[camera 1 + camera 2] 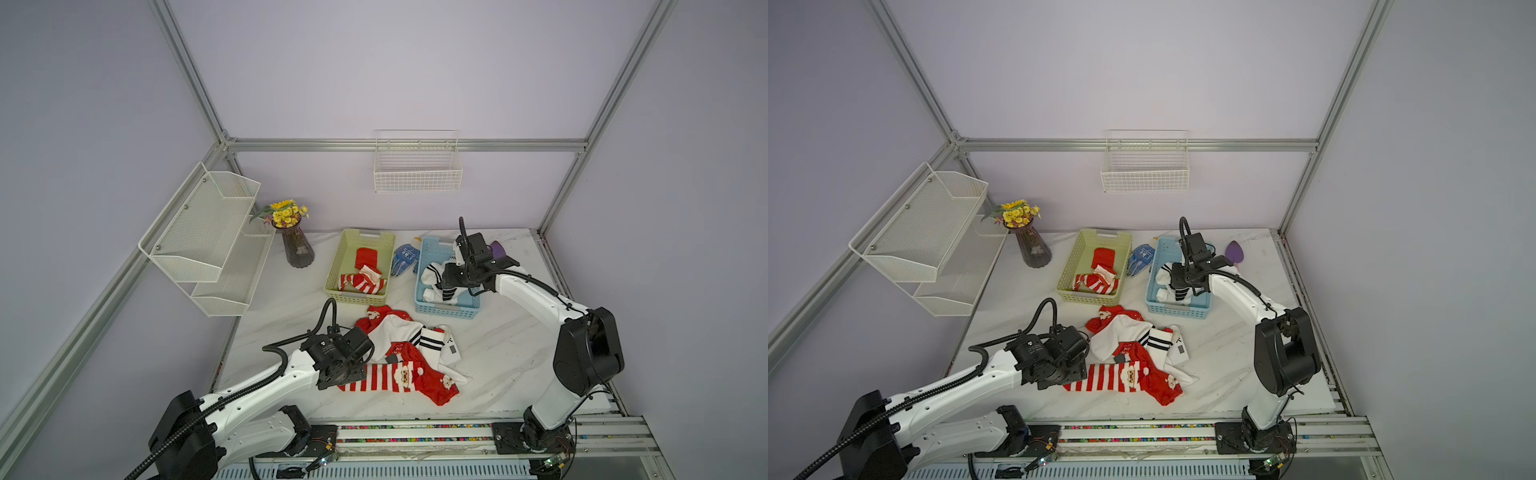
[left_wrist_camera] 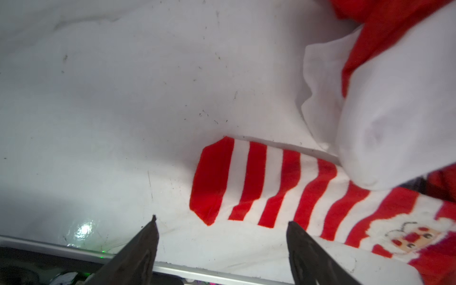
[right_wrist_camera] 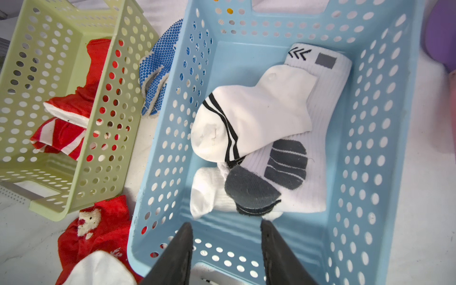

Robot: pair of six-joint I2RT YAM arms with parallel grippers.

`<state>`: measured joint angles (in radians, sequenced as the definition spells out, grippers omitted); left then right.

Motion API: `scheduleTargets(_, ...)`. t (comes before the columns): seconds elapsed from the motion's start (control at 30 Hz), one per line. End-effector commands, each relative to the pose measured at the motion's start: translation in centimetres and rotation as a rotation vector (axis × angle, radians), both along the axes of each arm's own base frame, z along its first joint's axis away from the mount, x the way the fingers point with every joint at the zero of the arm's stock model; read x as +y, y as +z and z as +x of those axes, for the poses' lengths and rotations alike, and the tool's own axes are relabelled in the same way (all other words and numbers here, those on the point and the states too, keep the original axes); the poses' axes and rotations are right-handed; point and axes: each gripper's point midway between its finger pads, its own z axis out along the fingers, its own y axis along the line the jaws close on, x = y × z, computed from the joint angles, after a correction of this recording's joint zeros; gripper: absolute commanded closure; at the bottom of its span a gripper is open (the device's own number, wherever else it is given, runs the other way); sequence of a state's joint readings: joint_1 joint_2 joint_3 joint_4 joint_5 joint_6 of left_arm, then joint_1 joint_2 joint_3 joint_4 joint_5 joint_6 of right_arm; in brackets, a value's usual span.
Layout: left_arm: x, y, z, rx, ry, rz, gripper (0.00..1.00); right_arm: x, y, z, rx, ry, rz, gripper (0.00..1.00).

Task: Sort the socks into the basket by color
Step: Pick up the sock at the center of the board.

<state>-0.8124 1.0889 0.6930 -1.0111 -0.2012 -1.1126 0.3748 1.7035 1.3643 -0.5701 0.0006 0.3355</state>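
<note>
1. In the near middle of the surface (image 1: 498,353), loose socks (image 1: 409,353) lie in an overlapping pile: red ones with Santa figures and white ones with black stripes.
2. A striped Santa sock (image 2: 271,182), red and white, lies flat at the near side of the pile. The left hand (image 2: 222,220) hovers over its left end, fingers spread and holding nothing.
3. At the far side, the green basket (image 1: 357,297) holds red socks (image 1: 361,280). The blue basket (image 1: 446,309) to its right holds white socks (image 3: 259,123).
4. The right hand (image 3: 226,223) hangs above the blue basket, fingers apart and empty.
5. I cannot tell how many socks the pile contains. In both top views the wrists hide the fingers.
</note>
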Motion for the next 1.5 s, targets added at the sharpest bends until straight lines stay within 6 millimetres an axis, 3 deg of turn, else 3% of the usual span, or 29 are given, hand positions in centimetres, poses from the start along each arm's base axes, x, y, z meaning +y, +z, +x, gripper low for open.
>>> scheduleTargets(0.0, -0.2, -0.9, -0.1, -0.019, 0.054, -0.047, 0.2, 0.2, 1.1, 0.0, -0.031, 0.003, 0.029, 0.52)
scheduleTargets(0.3, 0.6, -3.2, -0.7, 0.011, 0.073, -0.008, 0.21, 0.2, 1.2, 0.0, -0.028, 0.001, 0.032, 0.52)
scheduleTargets(1.0, -0.8, -5.7, 0.9, 0.047, 0.02, 0.026, 0.22, 0.9, 0.5, -0.1, -0.004, 0.01, 0.005, 0.52)
scheduleTargets(1.23, -0.9, -6.0, 1.1, 0.055, 0.016, 0.022, 0.3, 1.1, 0.5, 0.0, -0.002, 0.012, 0.001, 0.52)
scheduleTargets(1.47, -0.8, -6.1, 1.1, 0.062, 0.016, 0.02, 0.48, 1.3, 0.4, 0.0, 0.001, 0.017, -0.001, 0.53)
